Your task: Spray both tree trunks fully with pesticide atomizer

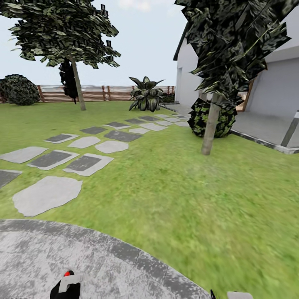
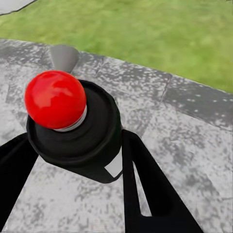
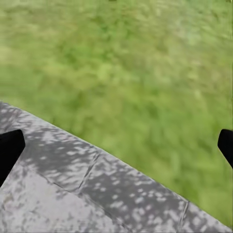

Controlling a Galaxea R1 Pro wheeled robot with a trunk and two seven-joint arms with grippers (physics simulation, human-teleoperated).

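On the paved patch (image 1: 104, 257), at 7 o'clock: our left gripper (image 2: 73, 160) grips the pesticide atomizer (image 2: 73, 126)
Right gripper (image 3: 116, 145): spread, empty
Left for us: both tree trunks (image 1: 210, 126) unsprayed

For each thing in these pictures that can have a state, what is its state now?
pesticide atomizer: held off the ground between the left gripper's fingers, red knob on top.
left gripper: shut on the atomizer.
right gripper: open, empty, over the edge of the paved patch.
nearer tree trunk: upright, slightly leaning, no spray visible.
farther tree trunk: upright, slightly leaning, no spray visible.
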